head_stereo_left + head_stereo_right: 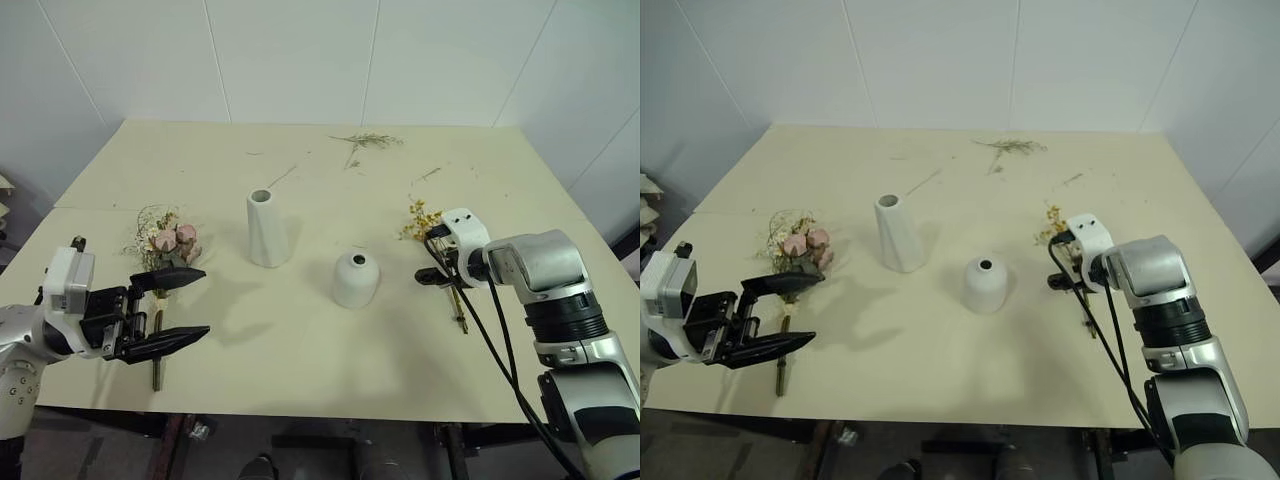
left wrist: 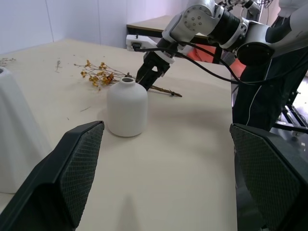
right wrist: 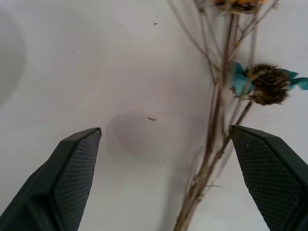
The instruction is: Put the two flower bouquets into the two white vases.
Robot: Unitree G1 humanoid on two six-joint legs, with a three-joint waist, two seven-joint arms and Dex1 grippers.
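Observation:
The pink-rose bouquet [image 1: 172,243] lies at the table's left, its dark stems running toward the front edge. My left gripper [image 1: 203,301] hovers open just right of those stems, pointing toward the vases. The tall white vase [image 1: 267,228] stands mid-table, and the squat white vase [image 1: 356,278] stands to its right and nearer me. The small yellow bouquet [image 1: 421,218] lies right of the squat vase. My right gripper [image 1: 431,257] hangs open over its thin stems [image 3: 214,130], pointing down, with nothing gripped. The left wrist view shows the squat vase [image 2: 126,107] ahead.
Loose dried sprigs [image 1: 368,141] lie near the far edge of the cream table [image 1: 330,360], and a few thin bits are scattered by the tall vase and at the right. White walls close in behind. Cables hang from my right forearm.

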